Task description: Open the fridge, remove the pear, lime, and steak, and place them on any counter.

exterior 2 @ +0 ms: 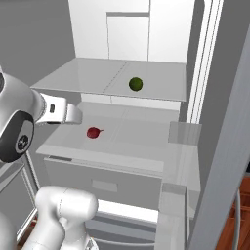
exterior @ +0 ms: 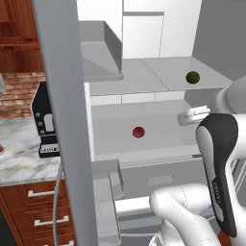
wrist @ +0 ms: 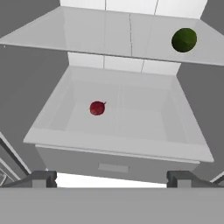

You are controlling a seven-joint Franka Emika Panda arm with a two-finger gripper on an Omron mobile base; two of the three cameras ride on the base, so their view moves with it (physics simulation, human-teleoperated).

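Fridge open. Pear left of centre on the lower shelf; lime right of centre on the upper shelf. Pincer jaws wide, empty, outside the shelf front: advance while lowering, centring jaws over the pear.

base views: behind arm, left/right, facing fridge shelves | hand view: close, same shelves

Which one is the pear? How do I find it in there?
Look inside the open grey fridge at its white shelves. The pear lies on the lower shelf, one level below the lime. It is the small dark red fruit; the lime is a dark green ball.
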